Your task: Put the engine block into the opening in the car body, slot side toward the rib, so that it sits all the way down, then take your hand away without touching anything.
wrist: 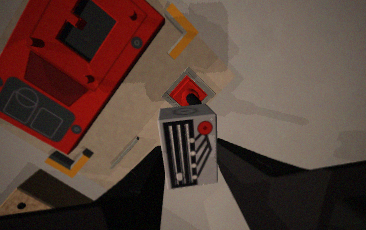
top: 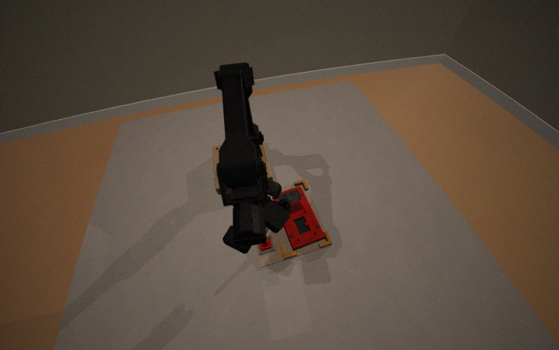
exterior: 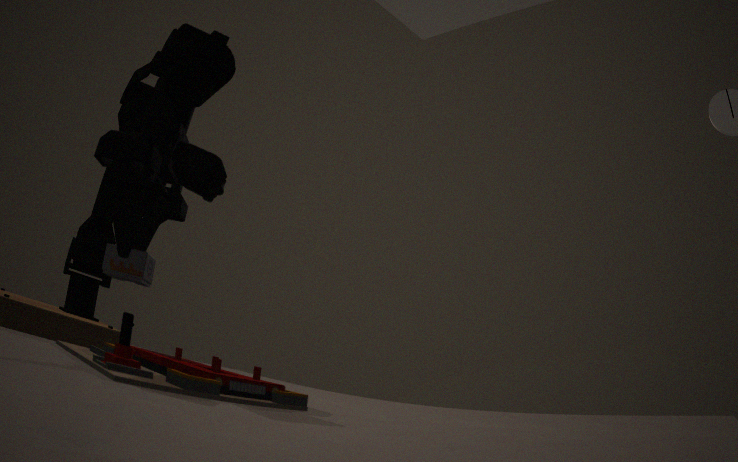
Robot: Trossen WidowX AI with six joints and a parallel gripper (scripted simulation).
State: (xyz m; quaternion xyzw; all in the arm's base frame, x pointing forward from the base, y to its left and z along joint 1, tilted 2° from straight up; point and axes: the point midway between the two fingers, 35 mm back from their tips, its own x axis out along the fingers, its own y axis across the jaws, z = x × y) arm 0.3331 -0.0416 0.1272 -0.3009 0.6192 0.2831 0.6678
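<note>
The engine block [exterior: 129, 268] [wrist: 187, 135] is a light grey box with dark stripes and a red disc on the face toward the wrist camera. My gripper [wrist: 188, 148] is shut on it and holds it in the air. The fingers are hidden behind the arm in the top view. The red car body [top: 308, 238] [exterior: 190, 363] [wrist: 115, 65] lies flat on the beige board [top: 270, 260] [wrist: 140, 120]. Its opening [top: 301, 226] [wrist: 95, 35] is empty, with a small red rib [wrist: 78, 21] at one edge. The block is beside the car body in the wrist view, not over the opening. Its slot is not visible.
A red stand [top: 265, 246] [exterior: 120, 356] [wrist: 182, 87] with an upright black post [exterior: 126, 329] is on the board, low beyond the block. Short red pegs [exterior: 216, 363] rise from the car body. Orange corner brackets [top: 327, 239] [wrist: 185, 35] surround it. A wooden base [top: 216, 164] [exterior: 49, 321] is behind.
</note>
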